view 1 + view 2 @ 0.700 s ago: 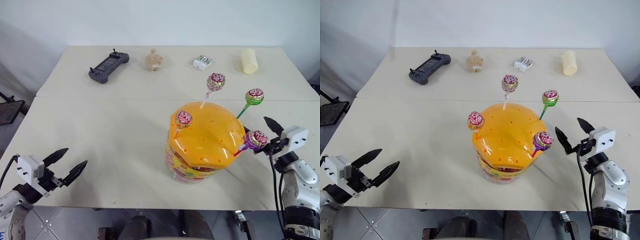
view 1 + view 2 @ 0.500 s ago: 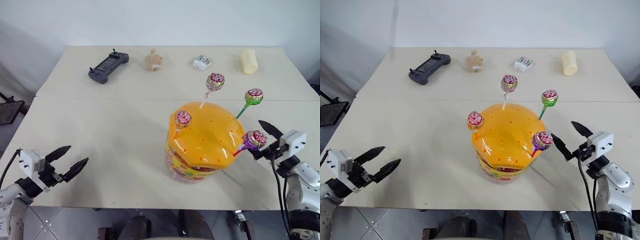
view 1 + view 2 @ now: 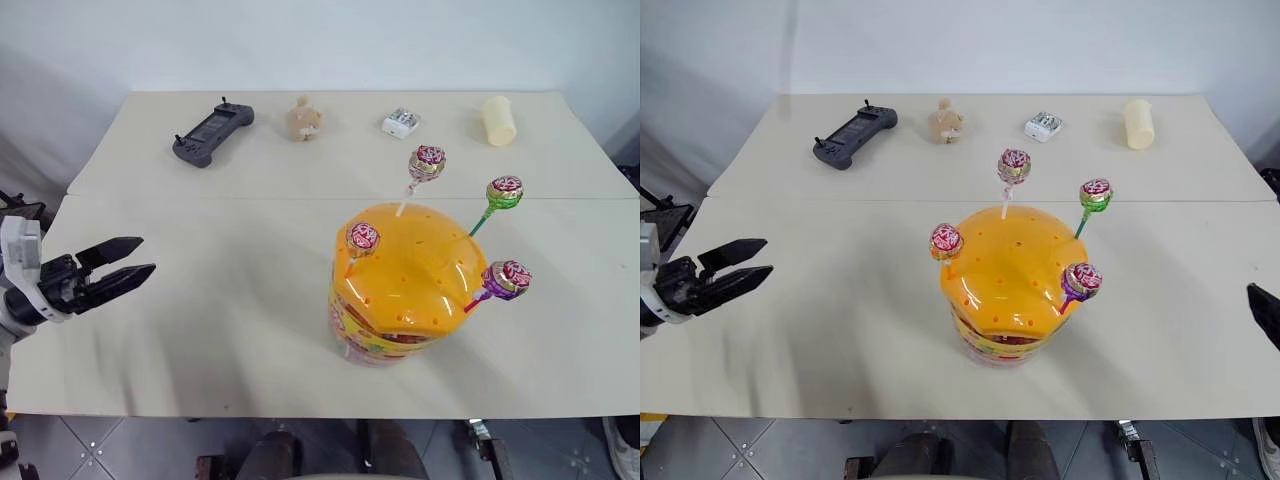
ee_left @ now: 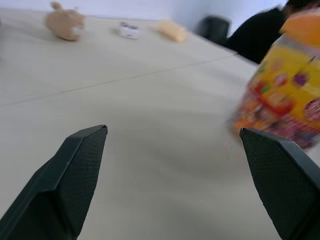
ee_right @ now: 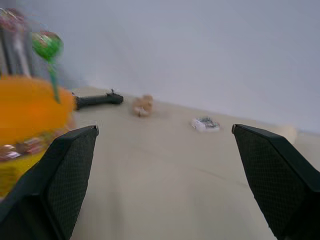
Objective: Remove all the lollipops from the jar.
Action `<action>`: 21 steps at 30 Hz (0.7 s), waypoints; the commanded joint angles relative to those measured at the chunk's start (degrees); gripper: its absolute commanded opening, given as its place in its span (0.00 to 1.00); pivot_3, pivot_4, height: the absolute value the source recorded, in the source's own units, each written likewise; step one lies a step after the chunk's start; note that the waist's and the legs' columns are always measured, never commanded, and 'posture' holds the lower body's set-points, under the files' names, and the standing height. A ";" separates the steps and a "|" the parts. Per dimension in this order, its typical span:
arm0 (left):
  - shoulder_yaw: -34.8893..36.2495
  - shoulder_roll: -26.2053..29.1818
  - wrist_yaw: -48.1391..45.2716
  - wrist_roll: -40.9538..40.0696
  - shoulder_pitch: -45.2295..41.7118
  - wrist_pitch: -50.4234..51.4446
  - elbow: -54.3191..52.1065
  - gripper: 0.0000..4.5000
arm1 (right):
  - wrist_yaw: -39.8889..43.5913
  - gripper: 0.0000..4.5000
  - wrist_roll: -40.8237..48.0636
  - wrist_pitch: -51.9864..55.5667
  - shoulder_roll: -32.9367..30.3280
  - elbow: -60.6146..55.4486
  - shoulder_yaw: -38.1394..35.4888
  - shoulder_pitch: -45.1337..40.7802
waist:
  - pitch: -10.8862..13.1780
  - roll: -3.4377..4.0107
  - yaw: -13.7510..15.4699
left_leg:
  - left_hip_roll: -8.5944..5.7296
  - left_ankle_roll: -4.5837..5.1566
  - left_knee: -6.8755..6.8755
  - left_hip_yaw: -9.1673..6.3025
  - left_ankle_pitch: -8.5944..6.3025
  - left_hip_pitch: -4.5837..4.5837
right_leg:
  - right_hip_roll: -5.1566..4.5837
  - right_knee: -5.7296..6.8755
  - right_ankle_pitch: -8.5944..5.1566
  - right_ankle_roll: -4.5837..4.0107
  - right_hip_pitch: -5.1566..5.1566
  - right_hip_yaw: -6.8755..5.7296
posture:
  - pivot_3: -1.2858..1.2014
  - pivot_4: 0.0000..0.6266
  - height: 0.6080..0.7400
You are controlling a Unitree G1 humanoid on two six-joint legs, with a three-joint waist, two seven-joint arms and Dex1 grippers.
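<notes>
Still-planted lollipops (image 3: 428, 160) on jar (image 3: 405, 285)

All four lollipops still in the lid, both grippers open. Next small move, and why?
Probably bring the right gripper in toward the purple lollipop. It sticks out of the jar lid on the robot's right side, nearest that arm, while the left gripper is open far across the table.

Glossy orange plastic dome lid (image 3: 415, 265) on clear plastic jar (image 3: 385, 335), shiny crinkled wrappers on lollipops (image 3: 428, 160), matt smooth beige surface (image 3: 230, 290), matt black textured fingers (image 4: 75, 175).
</notes>
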 commanded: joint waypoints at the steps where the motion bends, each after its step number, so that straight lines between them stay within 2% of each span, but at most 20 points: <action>1: -1.49 1.19 -5.00 -0.28 -1.54 1.13 0.66 1.00 | 2.70 0.99 1.76 0.20 2.01 -5.69 -0.42 1.79 | 0.00 0.00 0.08 | 0.02 -0.01 0.00 -0.01 0.00 0.00 | 0.02 0.00 0.00 0.00 0.00 0.01 | 0.52 0.24 1.00; 4: -3.06 -0.06 -6.96 -1.06 -2.53 0.80 -3.97 1.00 | 5.51 0.99 4.47 2.06 2.02 -8.09 0.96 2.57 | 0.00 -0.01 0.28 | -0.03 0.01 0.04 -0.02 0.00 -0.06 | -0.07 -0.01 0.00 0.00 0.00 0.09 | 0.52 0.24 1.00; 11: -8.34 -3.91 -6.24 -6.50 -8.00 5.84 -20.38 1.00 | 3.48 0.99 4.00 1.65 1.59 -8.57 3.11 -2.06 | 0.00 -0.09 1.24 | -0.04 0.00 0.10 -0.16 0.00 -0.14 | -0.10 -0.02 0.00 0.00 -0.01 0.09 | 0.52 0.24 1.00; 15: -13.08 -9.72 -1.38 -11.22 -17.22 10.55 -27.32 1.00 | 2.26 0.99 6.87 5.71 -0.54 -6.55 1.04 -1.08 | 0.01 -0.09 1.89 | -0.11 0.01 0.18 -0.22 0.02 -0.19 | -0.11 0.00 0.01 0.01 0.00 0.02 | 0.52 0.24 1.00; 18: -17.39 -15.07 3.22 -11.57 -25.10 12.90 -28.04 1.00 | 2.13 0.99 5.45 4.75 -0.90 -5.01 0.41 -2.61 | 0.04 -0.16 1.80 | -0.17 0.02 0.22 -0.24 0.06 -0.18 | -0.10 0.02 0.03 0.05 0.03 -0.02 | 0.52 0.24 1.00; 21: -20.25 -17.98 3.44 -13.26 -30.57 16.53 -27.22 1.00 | 1.80 0.99 4.95 4.86 -0.54 -5.14 0.86 -3.65 | 0.04 -0.17 1.46 | -0.24 0.05 0.23 -0.18 0.10 -0.16 | -0.05 0.08 0.06 0.11 0.01 -0.09 | 0.52 0.24 1.00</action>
